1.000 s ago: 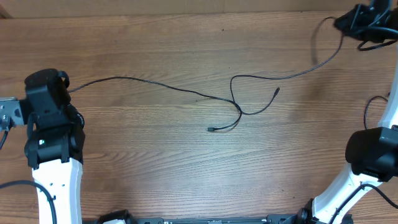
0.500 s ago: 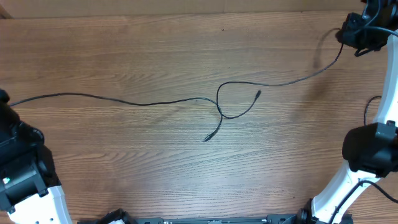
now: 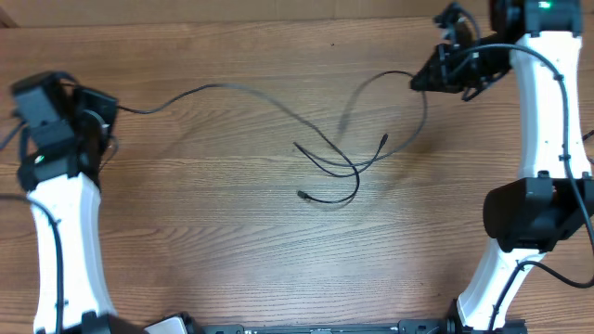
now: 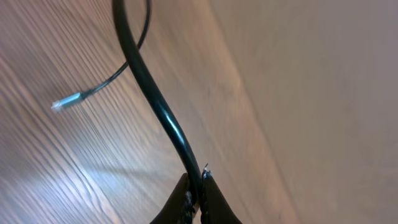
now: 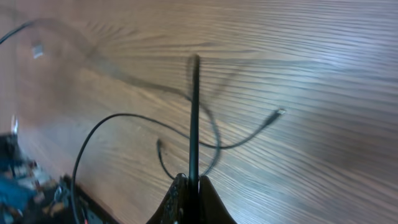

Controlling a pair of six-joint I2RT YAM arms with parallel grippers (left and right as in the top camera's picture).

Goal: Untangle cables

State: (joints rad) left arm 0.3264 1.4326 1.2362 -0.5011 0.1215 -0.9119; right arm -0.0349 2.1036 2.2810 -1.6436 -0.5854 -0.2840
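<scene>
Both claws were pinched fully closed, each on one strand: the left claw (image 4: 198, 198) out at the table's 10 o'clock, the right claw (image 5: 190, 186) near 1 o'clock. The cables (image 3: 345, 169) sagged slack between them and crossed in a loose loop near the centre of the table (image 3: 186, 250), with small plug ends (image 3: 383, 139) lying free just beside the crossing. The step in hand looked like bringing the strands together. The next move probably called for bringing the right claw inward, toward the table's centre, and opening it to take a fresh grip.

A brown wood-grain table (image 3: 232, 241) fills the view, softly lit.
</scene>
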